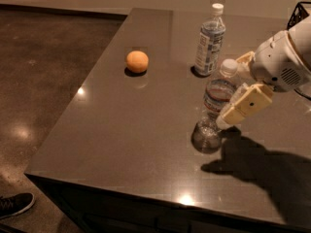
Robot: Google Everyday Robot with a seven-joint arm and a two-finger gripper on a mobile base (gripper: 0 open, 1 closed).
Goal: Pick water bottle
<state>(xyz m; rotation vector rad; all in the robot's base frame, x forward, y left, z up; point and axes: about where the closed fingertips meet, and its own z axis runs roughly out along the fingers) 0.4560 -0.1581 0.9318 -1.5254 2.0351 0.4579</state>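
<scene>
End effector (pixel 231 92), released and spread, hovers just beside water bottle (pixel 216 96) with unreadable reddish label band.

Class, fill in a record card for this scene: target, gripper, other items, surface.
target: water bottle, clear, white cap, upright
gripper: gripper at the right, open, fingers either side of the water bottle
other items: labelled bottle standing behind the target; orange further left
surface: dark table

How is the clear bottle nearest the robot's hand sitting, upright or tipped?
Upright: the water bottle stands on its base, white cap on top; the gripper sits right beside it.
</scene>
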